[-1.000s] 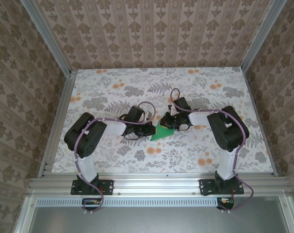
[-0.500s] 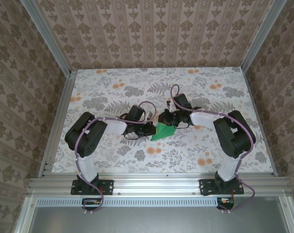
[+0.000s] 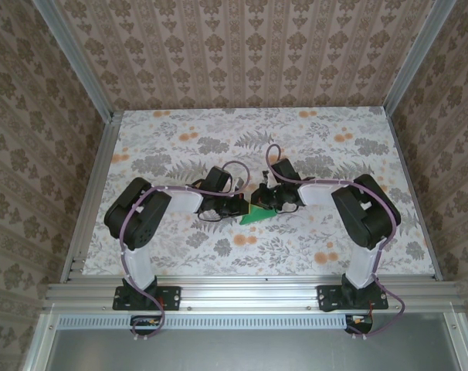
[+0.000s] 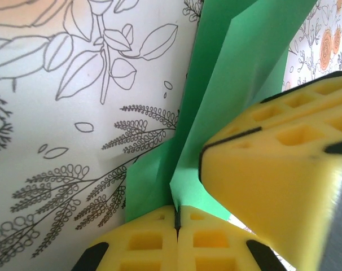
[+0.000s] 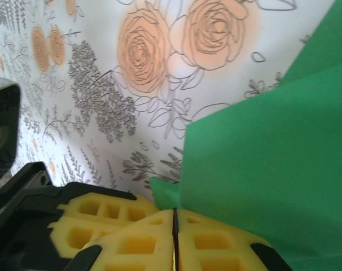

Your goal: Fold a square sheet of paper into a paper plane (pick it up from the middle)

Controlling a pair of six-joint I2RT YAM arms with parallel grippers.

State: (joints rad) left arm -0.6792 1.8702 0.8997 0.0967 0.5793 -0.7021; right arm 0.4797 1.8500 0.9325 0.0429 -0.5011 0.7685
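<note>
Left wrist view: left end effector (image 4: 176,221) clamped on the creased sheet of paper (image 4: 239,73) at mid-bench (image 3: 180,139). The right end effector (image 5: 174,226), just beside it, moves over the same sheet. Best to press along the fold evenly, without tearing between pinches.

In the top view, the folded green paper (image 3: 254,219) was largely covered by the left gripper (image 3: 244,207) and right gripper (image 3: 259,202); its creases were too small to read. In the wrist views it ran past the frame edges, and a blurred yellow pad (image 4: 284,169) hid its lower right.
</note>
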